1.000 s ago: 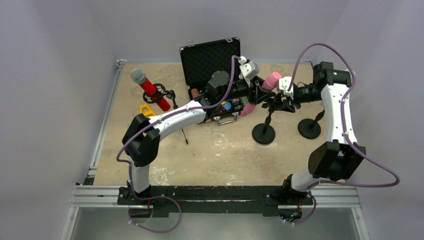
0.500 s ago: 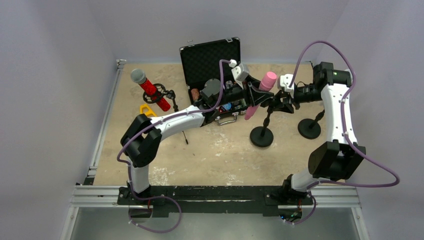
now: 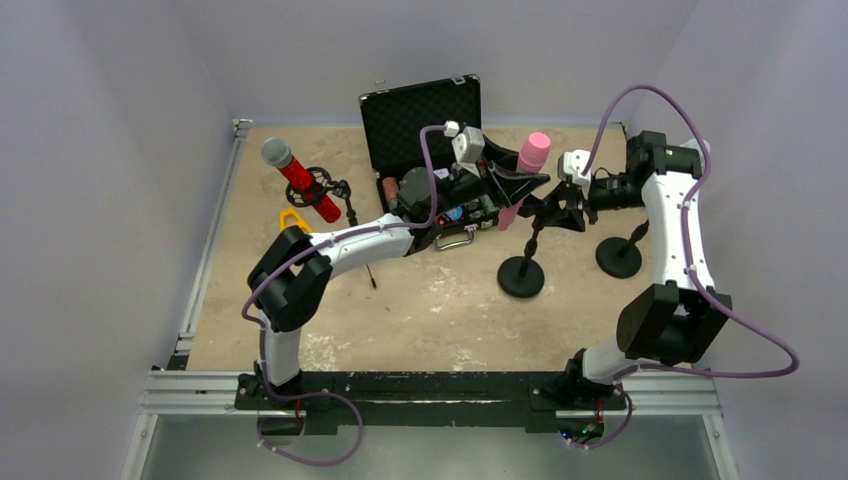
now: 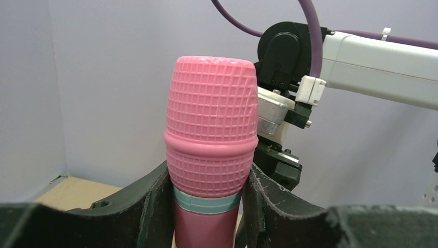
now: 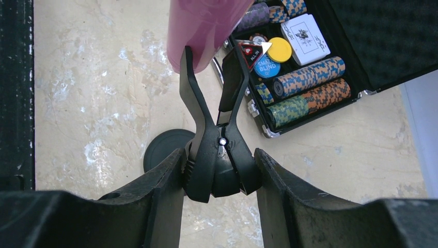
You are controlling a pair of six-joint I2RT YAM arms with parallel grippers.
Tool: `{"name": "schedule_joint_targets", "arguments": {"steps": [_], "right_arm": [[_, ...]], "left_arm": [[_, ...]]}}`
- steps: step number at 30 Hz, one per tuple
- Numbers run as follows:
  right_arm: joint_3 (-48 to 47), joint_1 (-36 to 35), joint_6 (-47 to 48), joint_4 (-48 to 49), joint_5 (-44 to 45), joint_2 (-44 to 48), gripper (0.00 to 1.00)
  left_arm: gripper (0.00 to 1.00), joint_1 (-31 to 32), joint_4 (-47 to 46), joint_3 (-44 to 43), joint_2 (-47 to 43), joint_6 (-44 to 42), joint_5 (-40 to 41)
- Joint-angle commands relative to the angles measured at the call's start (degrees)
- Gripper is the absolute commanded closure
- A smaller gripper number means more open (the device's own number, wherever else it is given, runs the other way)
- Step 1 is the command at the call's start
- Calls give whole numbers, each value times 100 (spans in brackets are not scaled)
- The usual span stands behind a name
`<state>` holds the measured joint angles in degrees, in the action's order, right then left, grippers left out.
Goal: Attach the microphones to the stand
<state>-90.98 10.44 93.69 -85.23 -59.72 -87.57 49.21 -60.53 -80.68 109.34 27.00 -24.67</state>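
Note:
My left gripper [image 4: 206,181] is shut on the pink microphone [image 4: 212,129] just below its ribbed head and holds it nearly upright [image 3: 532,152]. My right gripper [image 5: 219,170] is shut on the handles of the stand's black clip [image 5: 217,150], whose prongs are spread. The pink microphone's lower end [image 5: 206,26] sits at the tips of those prongs. This stand's round base [image 3: 522,276] rests on the table below. A glittery red microphone [image 3: 298,182] with a silver grille leans at the back left against another black stand. The white microphone is out of view.
An open black case [image 3: 425,120] with poker chips [image 5: 304,82] and cards lies behind the left gripper. A second stand's round base [image 3: 618,258] stands to the right. A yellow object [image 3: 292,218] lies beside the red microphone. Walls close in the table.
The left gripper has swung the pink microphone from a slant to nearly upright and risen slightly. The right gripper and the stand's clip stayed nearly in place.

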Motion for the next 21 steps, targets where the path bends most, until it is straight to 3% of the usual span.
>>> {"name": "schedule_joint_targets", "arguments": {"steps": [1, 5, 8, 16, 21], "right_arm": [[158, -1, -168, -77, -450, 306, 99], [177, 0, -290, -77, -438, 304, 94], [158, 1, -407, -121, -399, 250, 78], [63, 9, -510, -102, -219, 171, 49], [-80, 28, -632, -55, -94, 137, 44]], "left_arm": [[100, 43, -856, 26, 191, 108, 90], [100, 92, -1029, 80, 251, 162, 99], [100, 106, -1153, 127, 282, 226, 128], [100, 106, -1365, 202, 324, 334, 146], [100, 106, -1475, 189, 364, 398, 155]]}}
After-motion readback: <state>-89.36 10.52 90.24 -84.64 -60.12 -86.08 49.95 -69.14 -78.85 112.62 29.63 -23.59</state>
